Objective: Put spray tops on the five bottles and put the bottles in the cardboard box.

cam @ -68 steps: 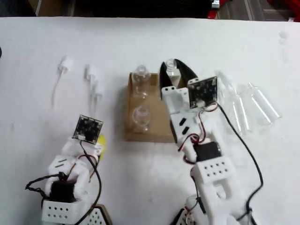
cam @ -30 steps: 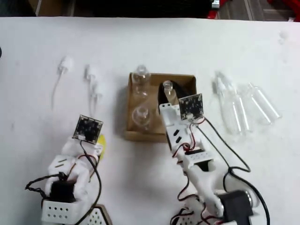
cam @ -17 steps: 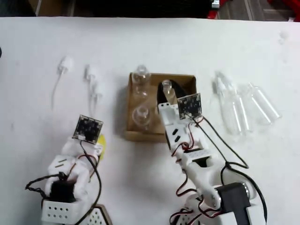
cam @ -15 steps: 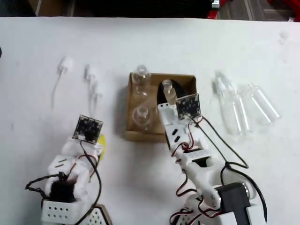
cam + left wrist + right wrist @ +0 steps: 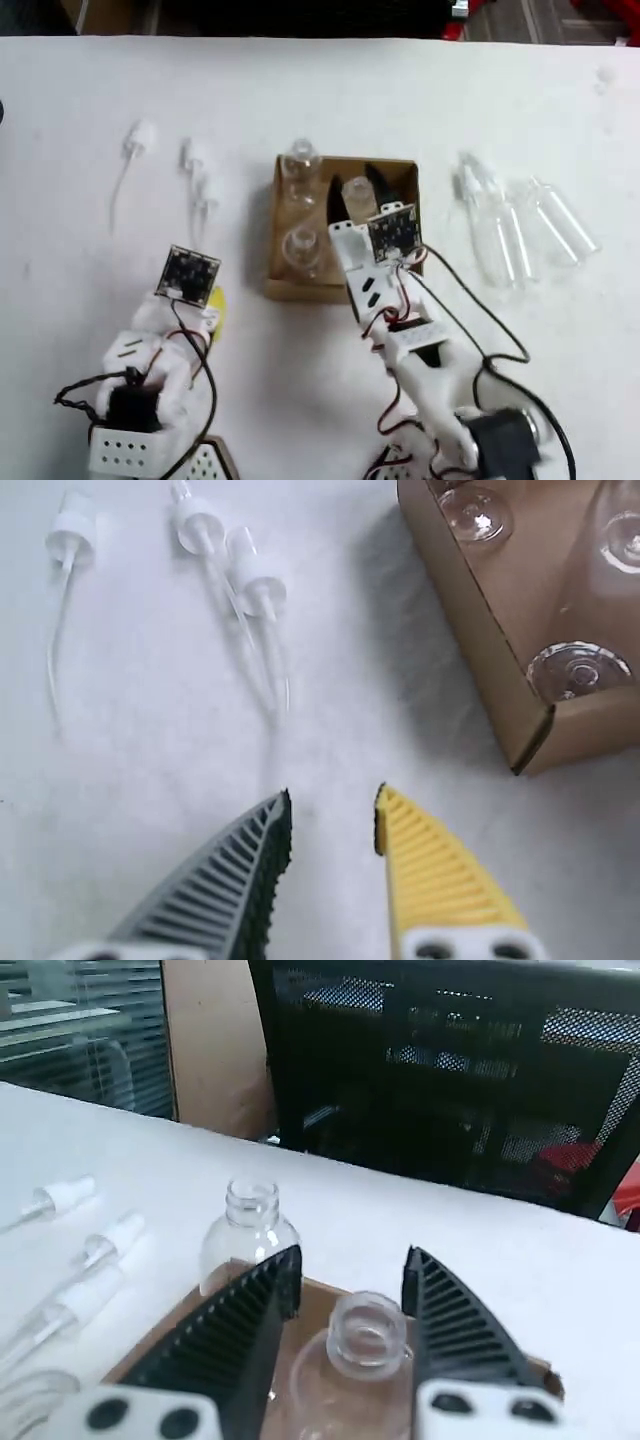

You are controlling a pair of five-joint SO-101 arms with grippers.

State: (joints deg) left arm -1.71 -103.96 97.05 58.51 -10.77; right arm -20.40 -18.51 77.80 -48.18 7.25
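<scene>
Right gripper (image 5: 352, 1265): my fingers are spread, one on each side of the neck of the centre bottle (image 5: 365, 1335); a gap shows on both sides, so I am pinching nothing. The centre bottle stands upright inside the cardboard box (image 5: 277, 235), directly below my right fingertips; it is clear, and its neck is open with no spray top fitted.

Far bottle (image 5: 300, 165): upright at the far corner of the box, beyond my right fingertips and toward my left arm's side; neck open. Near bottle (image 5: 300, 248): upright in the box just beside my right gripper's body, on the same side; neck open.

Loose bottles (image 5: 495, 230): clear, lying on their sides on the table (image 5: 400, 90), outboard of my right gripper and apart from the box.

Left gripper (image 5: 332, 805): the grey finger and the yellow finger stand apart, with bare table between the tips; it holds nothing. Spray tops (image 5: 255, 575): three lie on the table ahead of my left fingertips, well apart from them; each has a white head and a thin tube trailing back toward me; two lie close together, the third sits farther to the outer side. The box's near corner lies ahead of this gripper, toward my right arm.
</scene>
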